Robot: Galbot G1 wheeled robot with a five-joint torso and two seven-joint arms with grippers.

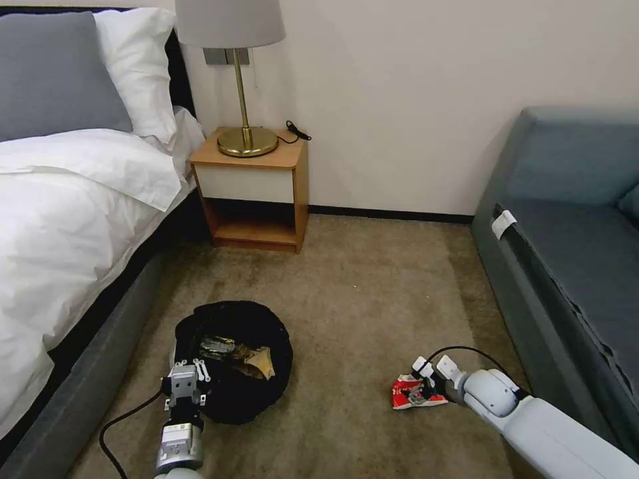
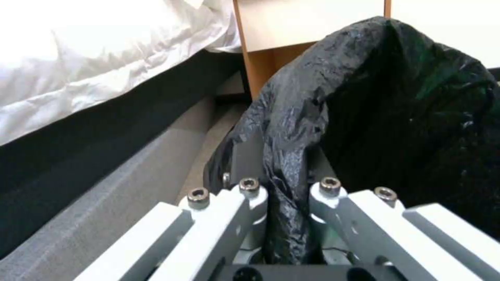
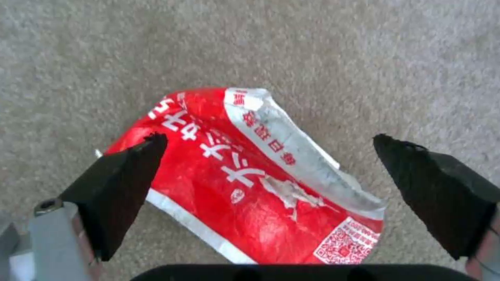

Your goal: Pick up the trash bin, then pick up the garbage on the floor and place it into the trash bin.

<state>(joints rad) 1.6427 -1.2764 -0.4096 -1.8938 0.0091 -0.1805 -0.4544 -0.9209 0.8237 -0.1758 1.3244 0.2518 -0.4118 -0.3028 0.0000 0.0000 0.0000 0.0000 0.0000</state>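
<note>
we see a big white bed [image 1: 60,219] on our left and a grey sofa [image 1: 566,219] on our right, with brown carpet [image 1: 359,293] in between. a small wooden table [image 1: 253,193] with a lamp [image 1: 236,73] stands by the wall.

the trash bin [image 1: 236,359] sits low by the bed, with its shiny black bag all around it. our left gripper [image 1: 190,379] pinches the near rim of the bin, with a fold of the black bag [image 2: 291,164] squeezed tight between its fingers. inside the bin we see some trash [image 1: 243,356] already, yellow-brown and shiny bits. we think that part of the job is done.

one piece is left on the floor that we can see: the red-and-white packet [image 3: 255,175], well apart from the bin, near the sofa. our right gripper [image 3: 271,179] hangs right over it with its black fingertips [image 3: 125,183] spread wide, one on each side of the packet. it holds nothing yet. we still need to grab this packet and drop it in the bin.
</note>
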